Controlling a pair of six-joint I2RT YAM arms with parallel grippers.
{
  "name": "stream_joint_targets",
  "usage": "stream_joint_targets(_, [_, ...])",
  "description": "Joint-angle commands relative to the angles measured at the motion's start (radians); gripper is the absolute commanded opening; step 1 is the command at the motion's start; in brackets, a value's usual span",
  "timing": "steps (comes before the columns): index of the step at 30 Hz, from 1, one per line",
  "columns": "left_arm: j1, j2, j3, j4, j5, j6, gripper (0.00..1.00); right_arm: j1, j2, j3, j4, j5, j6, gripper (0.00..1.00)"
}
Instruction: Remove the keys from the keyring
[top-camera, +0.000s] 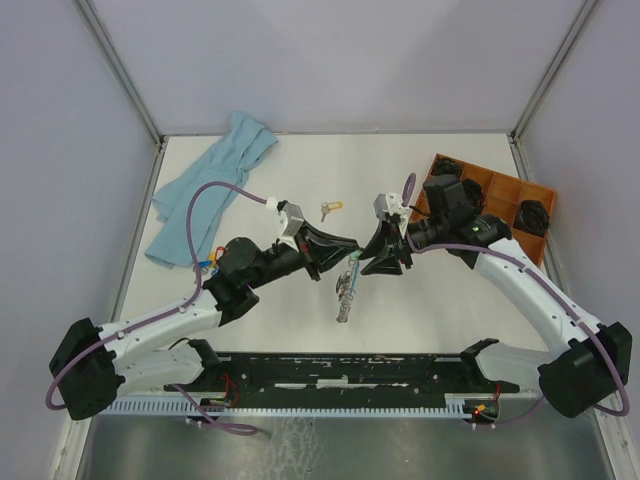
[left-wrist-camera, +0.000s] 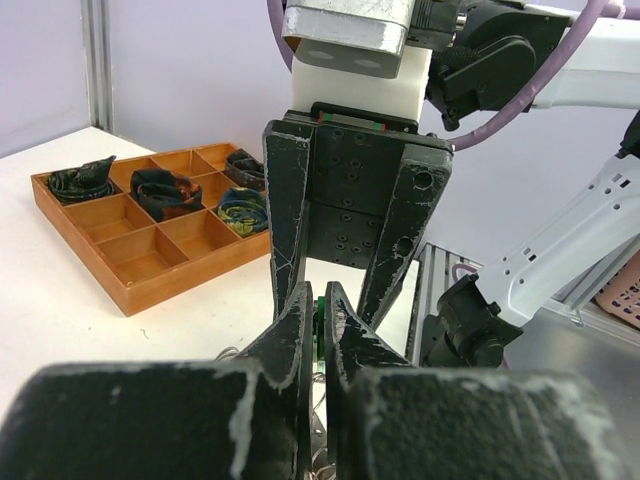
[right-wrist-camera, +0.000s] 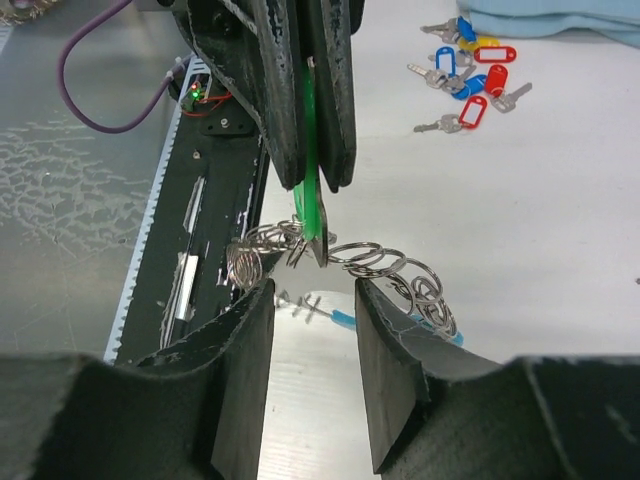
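Note:
My left gripper (top-camera: 347, 249) is shut on a green-tagged key (right-wrist-camera: 311, 195), gripping the green tag (left-wrist-camera: 322, 330) between its fingertips. The keyring (right-wrist-camera: 385, 265), a chain of silver rings with a light blue stretch (right-wrist-camera: 341, 319), hangs from that key well above the table (top-camera: 345, 295). My right gripper (right-wrist-camera: 312, 292) is open and faces the left one, its fingers (right-wrist-camera: 245, 370) on either side just below the draped rings, not touching them. Loose keys with red, blue and yellow tags (right-wrist-camera: 466, 76) lie on the table beyond.
An orange compartment tray (top-camera: 505, 195) with dark coiled items stands at the back right, also in the left wrist view (left-wrist-camera: 150, 245). A light blue cloth (top-camera: 212, 180) lies at the back left. A single yellow-tagged key (top-camera: 328, 208) lies behind the grippers.

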Motion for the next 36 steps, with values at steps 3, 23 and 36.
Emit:
stream_joint_targets(3, [-0.003,-0.04,0.014,0.135,-0.018,-0.043,0.03,-0.003,-0.015,-0.021,0.128,-0.071,0.047,0.45])
stream_joint_targets(23, [-0.003,-0.059,-0.008,0.136,-0.063,-0.036,0.03,-0.01,-0.029,0.033,0.014,-0.037,-0.033,0.38])
stream_joint_targets(36, [-0.003,-0.066,-0.012,0.133,-0.079,-0.033,0.03,-0.034,-0.049,0.103,-0.151,-0.048,-0.153,0.41])
